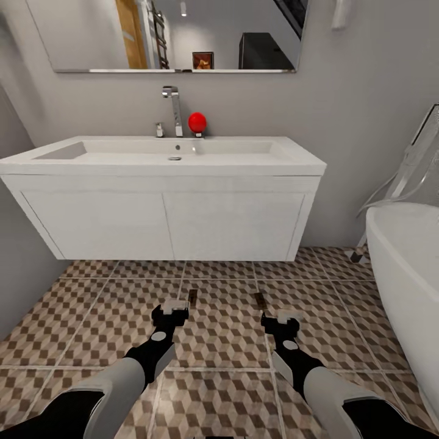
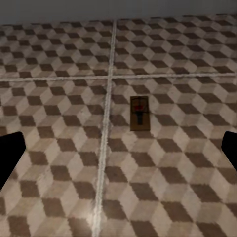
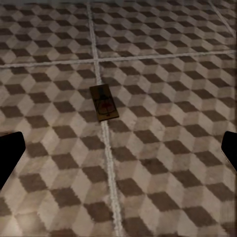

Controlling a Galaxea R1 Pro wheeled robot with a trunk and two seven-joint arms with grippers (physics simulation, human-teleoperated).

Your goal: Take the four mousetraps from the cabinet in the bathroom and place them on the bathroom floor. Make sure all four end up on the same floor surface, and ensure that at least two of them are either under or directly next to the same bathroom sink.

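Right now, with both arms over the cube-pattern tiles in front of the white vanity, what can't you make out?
- Head view: the white rounded bathtub is cut off by the frame edge.
- Both wrist views: the dark fingers are cropped at the edges.
- The traps' metal parts are too blurred to read.

Bathroom floor: tiles printed with brown, beige and white cubes, pale grout, faint sheen. Two mousetraps, one and another: matt brown wood boards, dark metal parts. Sink: smooth white, semi-gloss; vanity below matt white. Tap: polished chrome. Bathtub: glossy white. Red ball: shiny. Mirror: reflective glass. Wall: matt grey.
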